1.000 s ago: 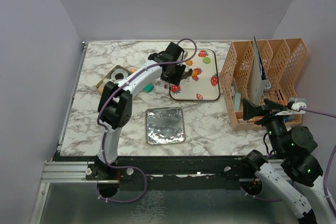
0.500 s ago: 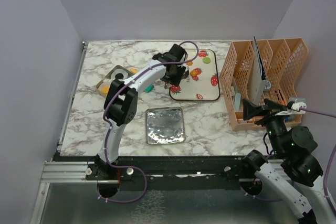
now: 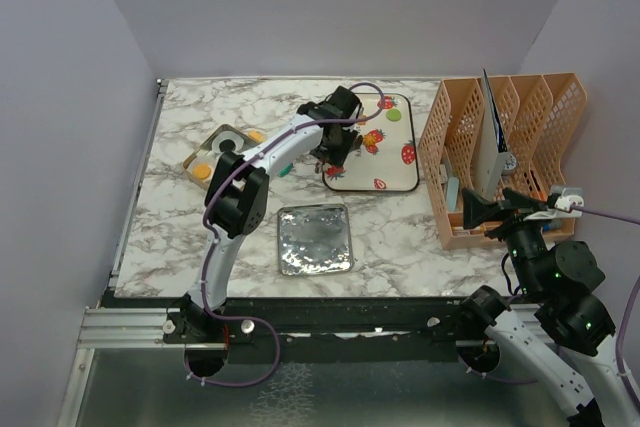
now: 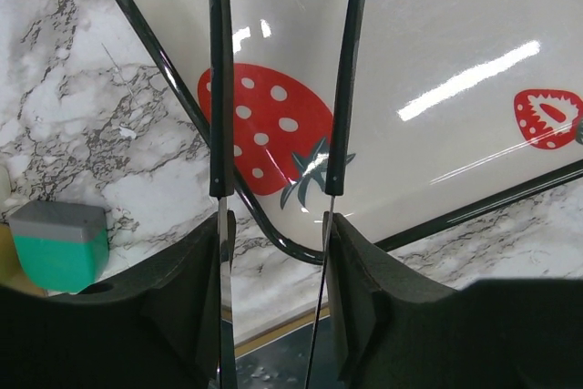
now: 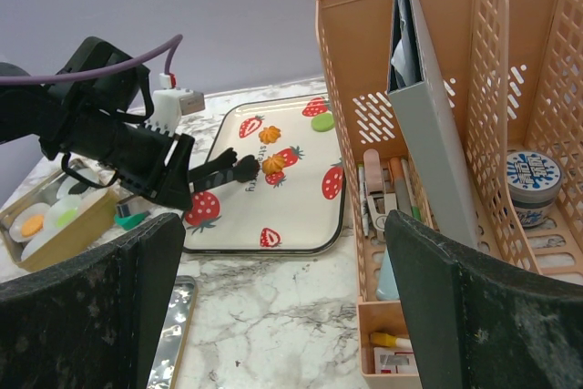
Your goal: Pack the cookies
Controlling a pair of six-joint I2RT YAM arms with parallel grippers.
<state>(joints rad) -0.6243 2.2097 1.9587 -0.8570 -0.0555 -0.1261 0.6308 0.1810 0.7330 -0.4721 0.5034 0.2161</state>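
Light was bright and even from overhead, with soft shadows. White glare streaked the tray (image 4: pixel 455 79); the silver tin (image 3: pixel 314 239) shone patchily. Close to its lens, the right pincer (image 5: pixel 282 225) looked blurred

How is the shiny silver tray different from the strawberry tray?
The silver tray is crinkly, shiny foil with no pictures; the strawberry tray is smooth white with red strawberries and a dark rim. The silver tray shows no cookies; the strawberry tray holds a green cookie and two orange cookies. Both are rounded rectangles lying flat on the marble table.
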